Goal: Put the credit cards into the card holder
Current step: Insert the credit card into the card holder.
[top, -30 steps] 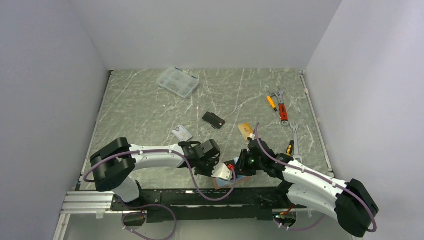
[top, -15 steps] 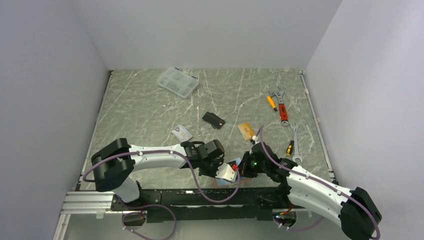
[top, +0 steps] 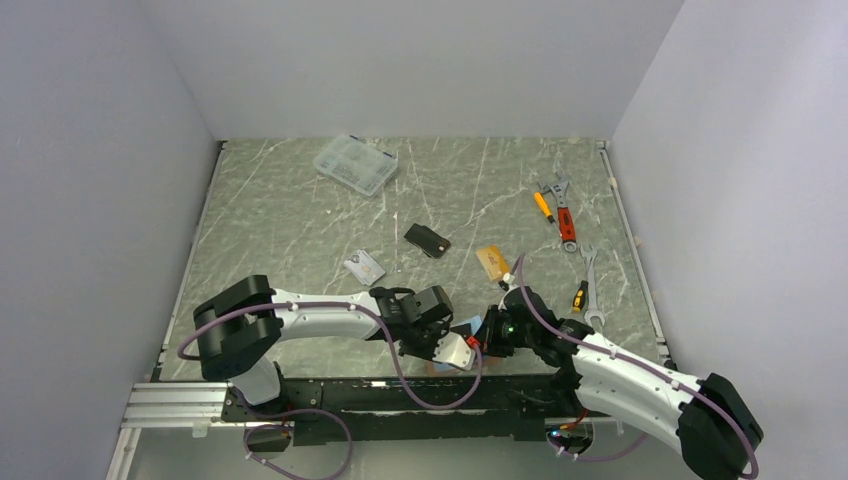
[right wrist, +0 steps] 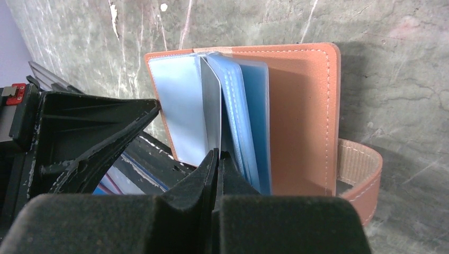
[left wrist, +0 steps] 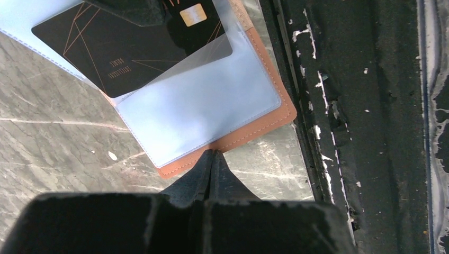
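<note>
Near the front edge of the table (top: pixel 300 210) the card holder (right wrist: pixel 307 121) is lying open, the left gripper (left wrist: pixel 212 156) closed tight against its edge, the right gripper (right wrist: pixel 218 156) pinching one sleeve (right wrist: pixel 210 106), while the orange-gold card (top: pixel 490 260) is lying farther in, nearest the right gripper.

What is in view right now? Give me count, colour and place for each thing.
card holder: one, pinkish-brown, open at the table's near edge, clear sleeves fanned
sleeved card: one, black with gold lines, inside a holder sleeve
black card: one, loose, mid-table
silver-grey card: one, loose, left of the black one
orange-gold card: one, loose, right of it
compartment box: one, clear, far left
wrenches: at least two, red-handled and silver, right side
screwdrivers: two, orange and black-yellow, right side
table: grey-green, veined
left pincer: shut, tips at the holder's edge
right pincer: shut, tips at the sleeves' lower edge
</note>
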### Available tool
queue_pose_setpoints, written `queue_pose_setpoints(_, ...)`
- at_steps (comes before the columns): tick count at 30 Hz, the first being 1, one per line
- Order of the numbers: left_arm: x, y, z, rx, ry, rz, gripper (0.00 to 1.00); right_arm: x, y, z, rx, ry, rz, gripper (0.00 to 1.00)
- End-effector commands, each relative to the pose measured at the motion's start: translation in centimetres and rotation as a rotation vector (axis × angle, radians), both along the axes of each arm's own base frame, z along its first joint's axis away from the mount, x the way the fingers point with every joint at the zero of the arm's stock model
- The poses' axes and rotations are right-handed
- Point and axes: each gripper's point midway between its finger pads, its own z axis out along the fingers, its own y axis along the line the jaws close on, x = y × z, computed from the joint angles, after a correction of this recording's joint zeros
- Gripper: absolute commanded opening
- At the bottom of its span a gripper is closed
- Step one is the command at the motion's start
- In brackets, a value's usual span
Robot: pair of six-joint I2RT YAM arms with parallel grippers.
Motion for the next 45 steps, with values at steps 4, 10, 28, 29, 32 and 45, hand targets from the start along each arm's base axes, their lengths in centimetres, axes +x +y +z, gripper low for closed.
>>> queue_pose_setpoints(4, 0.6, -0.4, -0.7, 0.013, -0.027, 0.011, 0.0, -2.2, -1.9, -2.4, -0.111, 0.082, 0.06, 0.0)
queue_pose_setpoints(10, 0.8, -0.3, -1.0, 0.029, -0.032, 0.017, 0.0, -2.7, -2.0, -2.7, -0.118, 0.102, 0.075, 0.0)
queue_pose_setpoints(28, 3.0, 0.3, -0.7, 0.022, -0.073, 0.084, 0.0, -1.9, -0.3, -2.7, -0.093, 0.111, 0.13, 0.0)
queue_pose_setpoints(29, 3.0, 0.2, -0.7, 0.02, -0.071, 0.084, 0.0, -1.7, -0.2, -2.7, -0.097, 0.11, 0.132, 0.0)
queue_pose_setpoints(32, 2.8, 0.2, -0.6, 0.014, -0.064, 0.084, 0.0, -1.6, 0.1, -2.5, -0.089, 0.115, 0.13, 0.09)
queue_pose_setpoints(45, 2.8, 1.3, 0.5, -0.037, -0.028, 0.124, 0.0, -0.5, -1.0, -0.5, -0.052, -0.002, -0.033, 0.6)
